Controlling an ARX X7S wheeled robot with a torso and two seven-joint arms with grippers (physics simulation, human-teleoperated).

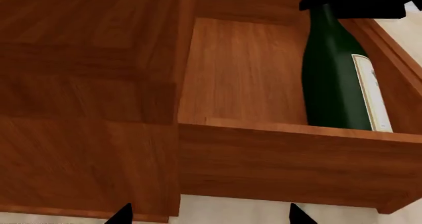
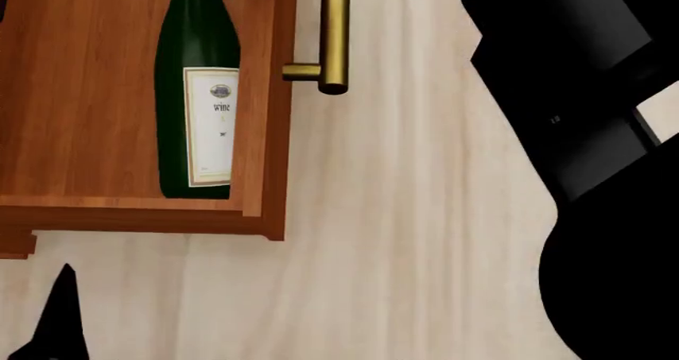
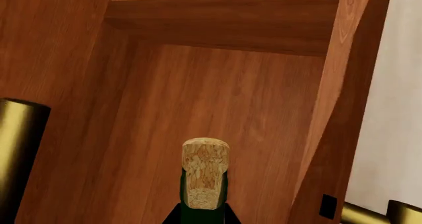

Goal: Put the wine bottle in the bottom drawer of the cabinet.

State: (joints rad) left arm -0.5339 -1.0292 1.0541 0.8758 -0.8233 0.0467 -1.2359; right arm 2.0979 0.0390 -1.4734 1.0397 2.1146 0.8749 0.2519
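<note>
Right hand [image 3: 203, 219] is sitting right at the wine bottle [image 2: 197, 90] neck, black tips showing on either side just below the cork [image 3: 205, 172] in the right wrist view, but whether it's gripping or just hovering close, can't tell from these pics. Left hand [image 1: 209, 215] is hanging back w/ fingertips [image 1: 121, 215] spread wide apart, nothing between them, pointing toward the side wall of the bottom drawer [image 1: 290, 157].

Bottle is lying inside the pulled-out drawer, down on the drawer floor, label [image 2: 211, 125] facing up and reading "wine" in the head view. It's resting along the drawer's front panel, just beside it, base near the side wall. Brass handle [image 2: 333, 34] is sticking out on the outer face of that front panel, over the pale floor [image 2: 403, 241].

Cabinet [image 1: 86, 100] body is filling the left wrist view beside the drawer. A big black arm section [image 2: 594, 137] is crowding the right of the head view
</note>
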